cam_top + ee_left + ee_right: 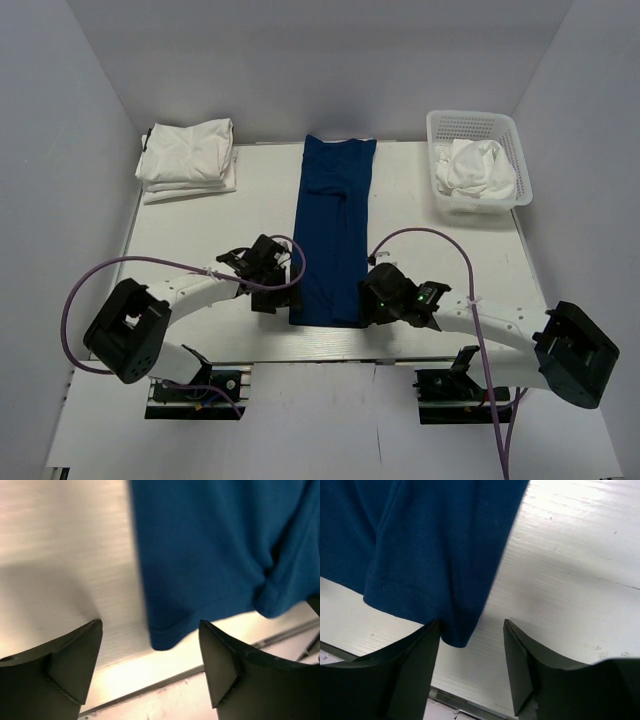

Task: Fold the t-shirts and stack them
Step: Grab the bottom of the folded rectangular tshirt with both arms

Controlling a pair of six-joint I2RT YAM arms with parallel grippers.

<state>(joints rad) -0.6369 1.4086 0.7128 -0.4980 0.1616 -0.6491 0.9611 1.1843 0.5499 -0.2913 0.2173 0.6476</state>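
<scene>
The royal blue t-shirt lies folded into a long narrow strip down the middle of the table. My left gripper is open beside its near left corner, which lies between and just beyond the fingertips. My right gripper is open beside the near right corner, which hangs by the left finger. A stack of folded white t-shirts sits at the far left. A crumpled white t-shirt lies in the basket.
The white plastic mesh basket stands at the far right corner. The table's near edge runs just below the shirt's hem. Grey walls close in the table on three sides.
</scene>
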